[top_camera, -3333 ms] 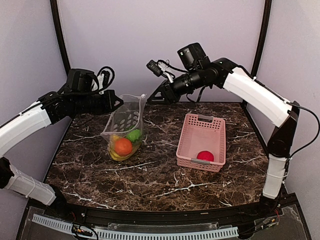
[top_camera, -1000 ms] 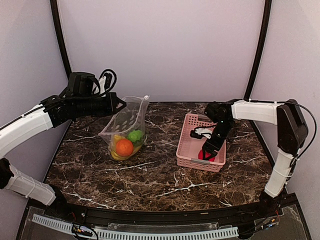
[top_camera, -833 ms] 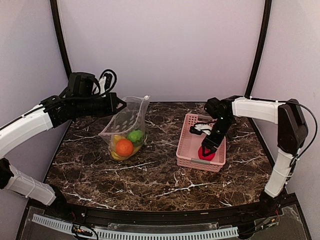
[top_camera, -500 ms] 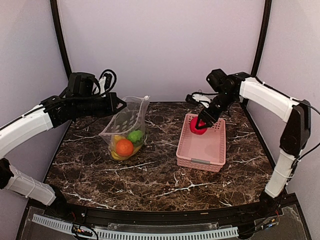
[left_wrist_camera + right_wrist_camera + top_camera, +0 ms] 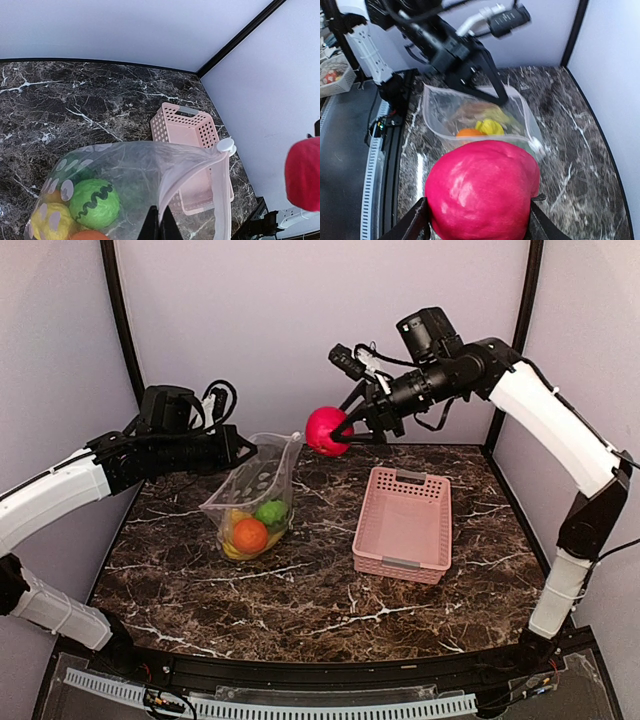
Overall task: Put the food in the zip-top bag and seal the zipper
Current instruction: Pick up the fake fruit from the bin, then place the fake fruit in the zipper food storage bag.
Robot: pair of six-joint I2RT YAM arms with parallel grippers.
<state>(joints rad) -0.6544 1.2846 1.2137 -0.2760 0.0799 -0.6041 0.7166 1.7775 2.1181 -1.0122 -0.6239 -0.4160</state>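
Surroundings: pink basket [image 5: 403, 525] on the marble table [image 5: 300, 590], well right of the zip-top bag [image 5: 262, 475]. My left gripper [image 5: 243, 448] pinches the bag's rim, holding the mouth up and open; orange [image 5: 249, 535] and toy watermelon [image 5: 268, 511] lie inside. My right gripper [image 5: 337, 430] clamps the glossy red-pink ball [image 5: 322, 428] in the air, just right of the mouth.

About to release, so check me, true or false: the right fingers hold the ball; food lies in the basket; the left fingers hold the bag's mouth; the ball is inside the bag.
1. The right fingers hold the ball in the air. True.
2. Food lies in the basket. False: no food shows in it.
3. The left fingers pinch the rim of the bag, keeping it open. True.
4. The ball is inside the bag. False: it hangs outside, beside the mouth; the bag holds other food.
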